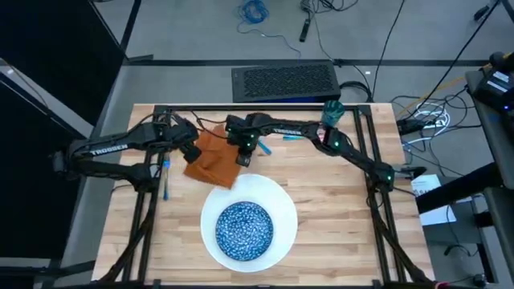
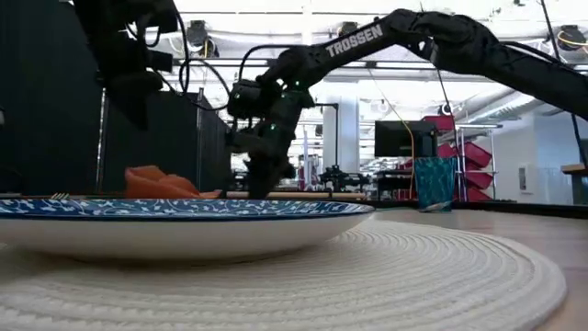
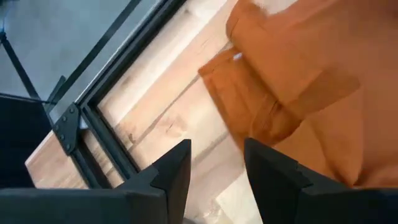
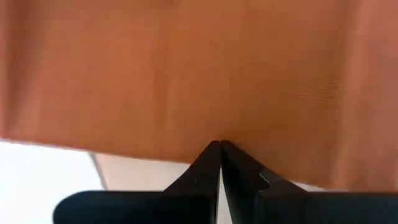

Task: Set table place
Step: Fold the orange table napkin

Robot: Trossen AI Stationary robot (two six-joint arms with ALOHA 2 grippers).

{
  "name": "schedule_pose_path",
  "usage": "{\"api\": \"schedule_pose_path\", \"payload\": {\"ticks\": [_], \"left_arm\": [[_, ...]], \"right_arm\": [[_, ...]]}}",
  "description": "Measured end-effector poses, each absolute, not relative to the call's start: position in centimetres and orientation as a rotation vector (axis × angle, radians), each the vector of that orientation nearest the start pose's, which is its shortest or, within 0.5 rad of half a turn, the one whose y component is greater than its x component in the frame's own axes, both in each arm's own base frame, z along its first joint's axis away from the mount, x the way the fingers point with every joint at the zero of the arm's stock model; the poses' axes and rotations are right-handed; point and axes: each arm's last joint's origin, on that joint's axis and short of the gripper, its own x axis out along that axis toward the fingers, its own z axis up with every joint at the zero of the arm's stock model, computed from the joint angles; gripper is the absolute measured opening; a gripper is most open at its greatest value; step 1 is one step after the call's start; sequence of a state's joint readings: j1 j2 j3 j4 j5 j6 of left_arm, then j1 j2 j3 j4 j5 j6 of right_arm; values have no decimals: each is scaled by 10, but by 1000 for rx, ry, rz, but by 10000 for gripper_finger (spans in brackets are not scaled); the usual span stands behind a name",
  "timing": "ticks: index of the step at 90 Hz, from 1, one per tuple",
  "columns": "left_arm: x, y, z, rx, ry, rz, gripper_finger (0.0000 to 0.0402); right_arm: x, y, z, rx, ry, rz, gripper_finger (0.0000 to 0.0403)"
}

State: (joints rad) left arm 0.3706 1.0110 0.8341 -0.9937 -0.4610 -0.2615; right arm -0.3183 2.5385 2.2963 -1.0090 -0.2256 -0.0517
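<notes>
Since the right gripper (image 4: 220, 148) has its jaws pressed together on the near edge of the orange napkin (image 1: 213, 159), it should draw the soft, creased cloth slowly, low over the wooden table (image 1: 337, 201), left of the white placemat (image 1: 283, 210) holding the speckled plate (image 1: 244, 229); the left gripper (image 3: 214, 163), jaws spread, hovers beside the cloth's left edge

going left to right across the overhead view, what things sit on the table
light-blue cutlery piece → crumpled orange cloth napkin → blue speckled plate on the large white round placemat → small teal cup at the far edge.
</notes>
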Motion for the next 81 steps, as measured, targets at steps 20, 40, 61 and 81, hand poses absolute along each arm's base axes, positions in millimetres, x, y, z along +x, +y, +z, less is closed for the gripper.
{"api": "schedule_pose_path", "payload": {"ticks": [20, 40, 61, 81], "left_arm": [[172, 67, 267, -233, 879, 628, 134], [186, 54, 237, -218, 932, 493, 134], [213, 52, 204, -224, 956, 432, 134], [234, 56, 166, -195, 1091, 419, 134]], "right_arm": [[489, -158, 191, 288, 1154, -25, 0], [472, -179, 203, 276, 1199, -79, 0], [443, -214, 246, 263, 1136, -170, 0], [427, -226, 270, 274, 1086, -210, 0]]}}
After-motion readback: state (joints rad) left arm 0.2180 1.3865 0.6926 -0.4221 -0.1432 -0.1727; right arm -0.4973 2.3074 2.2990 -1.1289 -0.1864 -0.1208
